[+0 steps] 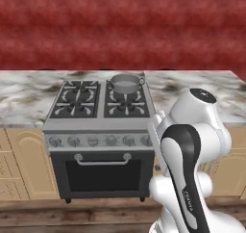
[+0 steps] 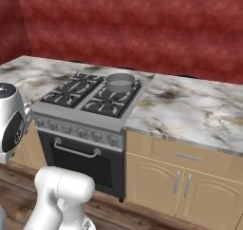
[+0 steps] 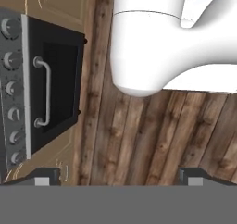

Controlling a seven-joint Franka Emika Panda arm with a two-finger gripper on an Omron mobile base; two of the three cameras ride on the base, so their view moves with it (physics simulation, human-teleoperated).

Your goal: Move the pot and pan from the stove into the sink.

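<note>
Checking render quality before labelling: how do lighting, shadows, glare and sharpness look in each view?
Left base view: flat, even light, no glare; the pot on the stove casts hardly any shadow, and textures look soft. Right base view: the same even light, with the marbled counter blotchy rather than sharp. Hand view: rolled sideways, the oven door handle has a faint highlight, the floor planks are coarse.

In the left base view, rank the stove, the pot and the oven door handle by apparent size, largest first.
1. stove
2. oven door handle
3. pot; it sits farther back, so nearness may flatter the handle.
</note>
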